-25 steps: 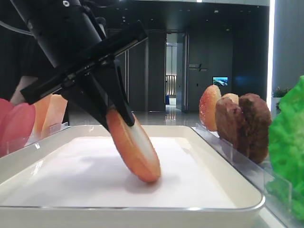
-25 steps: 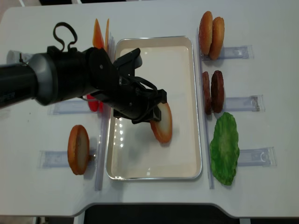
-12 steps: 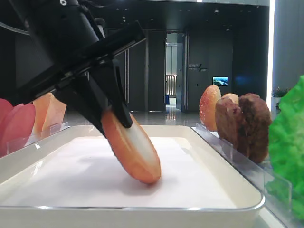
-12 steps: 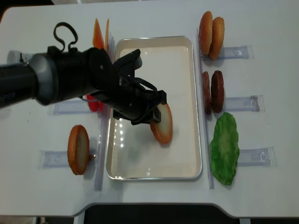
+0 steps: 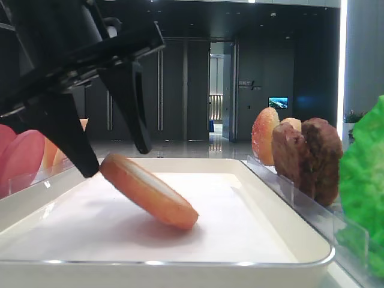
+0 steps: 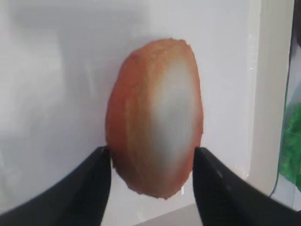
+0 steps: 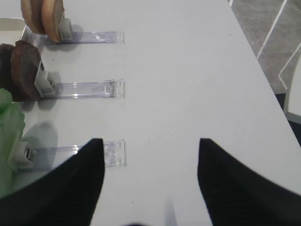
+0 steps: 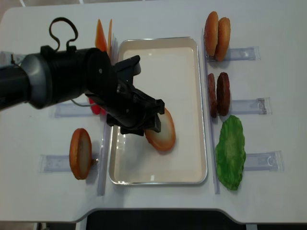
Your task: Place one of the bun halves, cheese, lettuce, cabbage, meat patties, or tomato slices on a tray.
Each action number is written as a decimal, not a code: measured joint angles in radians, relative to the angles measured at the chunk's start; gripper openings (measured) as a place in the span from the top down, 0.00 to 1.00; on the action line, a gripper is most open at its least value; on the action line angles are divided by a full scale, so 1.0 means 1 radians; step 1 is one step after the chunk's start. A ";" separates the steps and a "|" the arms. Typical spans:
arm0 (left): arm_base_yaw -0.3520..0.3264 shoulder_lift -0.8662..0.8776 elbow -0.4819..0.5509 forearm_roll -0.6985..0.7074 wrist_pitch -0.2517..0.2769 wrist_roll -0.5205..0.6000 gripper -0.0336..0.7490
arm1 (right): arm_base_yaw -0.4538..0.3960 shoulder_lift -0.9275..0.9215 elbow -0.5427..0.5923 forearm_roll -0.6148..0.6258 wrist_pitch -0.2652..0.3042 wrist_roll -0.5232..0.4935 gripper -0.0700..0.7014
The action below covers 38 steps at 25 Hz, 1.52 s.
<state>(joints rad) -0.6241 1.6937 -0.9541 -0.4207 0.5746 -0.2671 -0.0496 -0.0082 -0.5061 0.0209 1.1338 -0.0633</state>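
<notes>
Between the left pincer's (image 5: 114,159) spread fingers, the bun (image 5: 148,198) — clamped a second ago — now leans free on the tray (image 5: 282,225) floor: released, placement essentially done.

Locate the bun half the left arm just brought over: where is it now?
In the overhead view the bun half lies tilted on the tray floor, near the middle, under the open left gripper, across from the meat patties.
</notes>
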 joint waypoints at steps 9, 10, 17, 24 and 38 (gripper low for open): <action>0.008 -0.067 0.000 0.129 0.090 -0.098 0.41 | 0.000 0.000 0.000 0.000 0.000 0.000 0.37; 0.008 -0.073 0.000 0.149 0.106 -0.111 0.41 | 0.000 0.000 0.000 0.000 0.000 0.000 0.37; 0.008 -0.153 0.000 0.288 0.232 -0.197 0.40 | 0.000 0.000 0.000 0.000 0.000 0.000 0.37; 0.008 -0.245 -0.010 0.412 0.419 -0.236 0.40 | 0.000 0.000 0.000 0.000 0.000 0.000 0.37; 0.008 -0.372 -0.082 0.479 0.641 -0.239 0.40 | 0.000 0.000 0.000 0.000 0.000 0.000 0.37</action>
<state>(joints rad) -0.6163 1.3218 -1.0366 0.0585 1.2157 -0.5065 -0.0496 -0.0082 -0.5061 0.0209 1.1338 -0.0633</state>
